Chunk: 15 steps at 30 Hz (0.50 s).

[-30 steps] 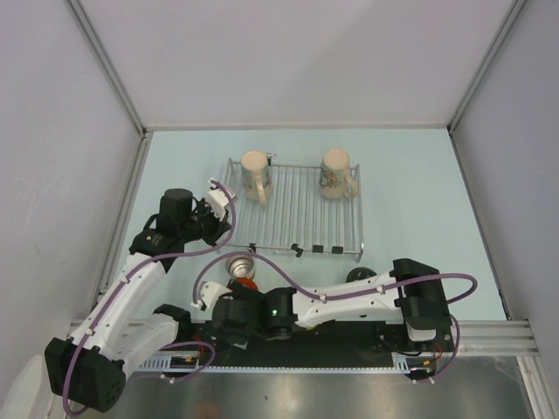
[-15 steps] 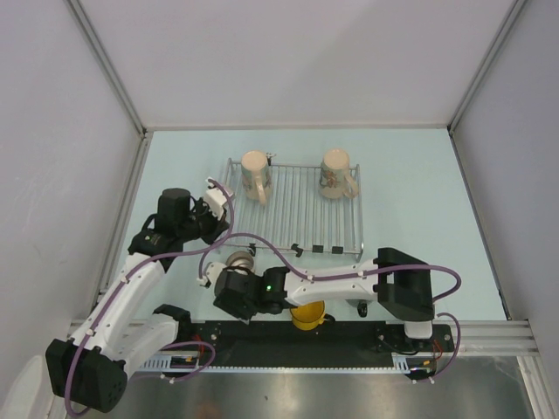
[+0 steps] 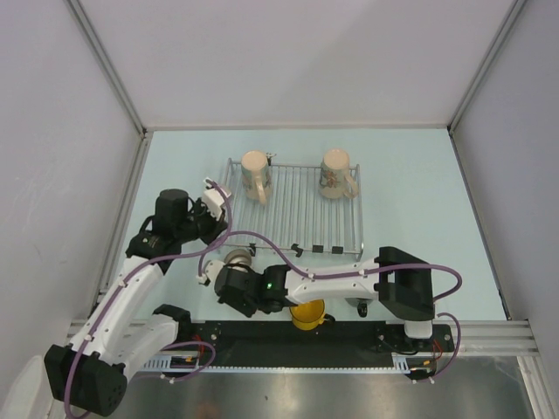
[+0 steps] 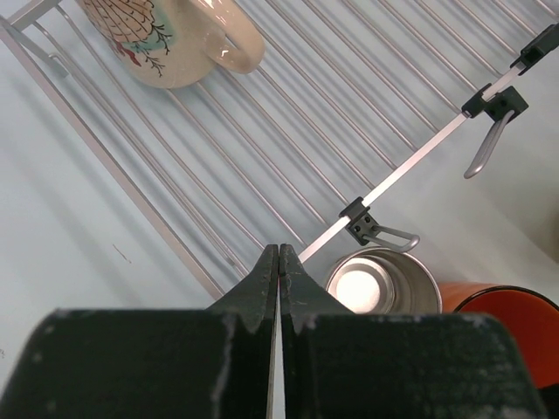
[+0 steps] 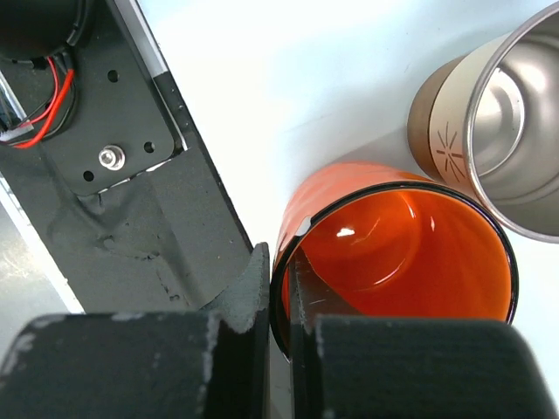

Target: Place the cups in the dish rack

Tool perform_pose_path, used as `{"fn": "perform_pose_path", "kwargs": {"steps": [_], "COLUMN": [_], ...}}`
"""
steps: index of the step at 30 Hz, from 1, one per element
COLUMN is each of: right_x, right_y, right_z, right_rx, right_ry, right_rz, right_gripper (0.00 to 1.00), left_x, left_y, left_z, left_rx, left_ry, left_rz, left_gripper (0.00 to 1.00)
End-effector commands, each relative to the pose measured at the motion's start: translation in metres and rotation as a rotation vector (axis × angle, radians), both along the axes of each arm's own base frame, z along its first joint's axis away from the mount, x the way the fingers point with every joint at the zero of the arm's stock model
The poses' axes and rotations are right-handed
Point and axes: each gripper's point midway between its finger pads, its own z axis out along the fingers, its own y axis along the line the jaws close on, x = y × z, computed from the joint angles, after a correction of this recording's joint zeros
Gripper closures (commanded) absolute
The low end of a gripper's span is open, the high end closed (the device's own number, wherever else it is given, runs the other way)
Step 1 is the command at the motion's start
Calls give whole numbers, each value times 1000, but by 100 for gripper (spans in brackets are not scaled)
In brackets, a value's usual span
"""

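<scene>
The dish rack [image 3: 301, 218] lies mid-table with two beige mugs [image 3: 255, 175] [image 3: 336, 173] on its far edge. In the right wrist view my right gripper [image 5: 281, 262] is shut on the rim of the orange mug [image 5: 397, 249], one finger inside and one outside. The steel cup [image 5: 498, 113] stands upright right beside it, in front of the rack [image 3: 238, 259]. A yellow mug [image 3: 307, 314] sits near the arm bases. My left gripper [image 4: 279, 253] is shut and empty, hovering over the rack's near left corner [image 4: 349, 113], above the steel cup [image 4: 384, 284].
The black base plate [image 3: 332, 336] runs along the near edge, close to the orange mug [image 4: 507, 305]. Black clips [image 4: 362, 223] stick out of the rack's front rail. Grey walls [image 3: 61, 131] enclose the table on three sides.
My right gripper has closed from wide open onto the orange mug's rim. The right arm shifted, uncovering the yellow mug. The left arm has barely moved.
</scene>
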Motion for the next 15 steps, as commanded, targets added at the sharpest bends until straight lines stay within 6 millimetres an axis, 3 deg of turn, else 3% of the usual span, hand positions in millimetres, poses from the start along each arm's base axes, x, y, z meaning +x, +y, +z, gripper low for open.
{"fn": "perform_pose_path", "kwargs": {"steps": [1, 7, 8, 10, 11, 12, 13, 14, 15], "right_x": [-4, -8, -7, -4, -3, -1, 4, 10, 4], "right_y": [0, -5, -8, -15, -21, -26, -33, -34, -48], "right_z": [23, 91, 118, 138, 171, 181, 189, 209, 243], "right_rx": [47, 213, 282, 338, 432, 469, 511, 597, 708], "right_ry": [25, 12, 1, -6, -14, -12, 8, 14, 39], "right_rz": [-10, -16, -13, -26, -26, -33, -43, -50, -8], "right_gripper": [100, 100, 100, 100, 100, 100, 100, 100, 100], "left_x": [-4, -17, -19, -24, -25, -27, -29, -31, -32], "left_y": [0, 0, 0, -1, -2, -3, -6, -8, -11], "left_z": [26, 63, 68, 88, 95, 107, 114, 126, 131], "left_rx": [-32, -61, -74, -101, -120, -135, -152, -179, -194], "left_ry": [-47, -115, -120, -161, -161, -179, -179, -188, -184], "left_rz": [-8, -19, -14, -20, -10, -14, -28, -31, -41], "left_gripper": [98, 96, 95, 92, 91, 87, 74, 66, 60]}}
